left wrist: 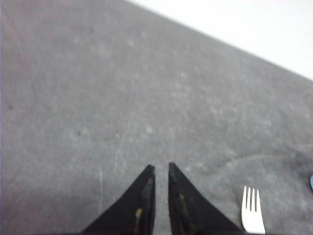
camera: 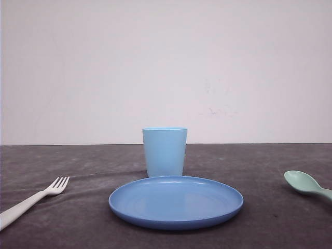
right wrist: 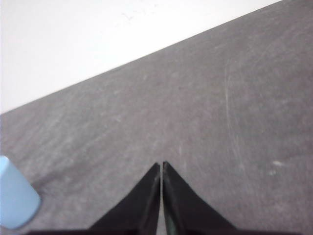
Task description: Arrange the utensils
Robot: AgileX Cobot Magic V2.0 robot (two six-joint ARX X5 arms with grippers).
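Nearest, the left claw point(left wrist: 161, 169) and right claw point(right wrist: 161, 165) hover clenched and empty over the grey tabletop point(camera: 78, 218). The fork point(camera: 32, 201) lies far left, the spoon point(camera: 307, 184) far right, flanking the plate point(camera: 176, 203); the cup point(camera: 164, 151) stands behind.

Fork point(camera: 32, 199) left, spoon point(camera: 307, 184) right (plate point(camera: 176, 203) between)
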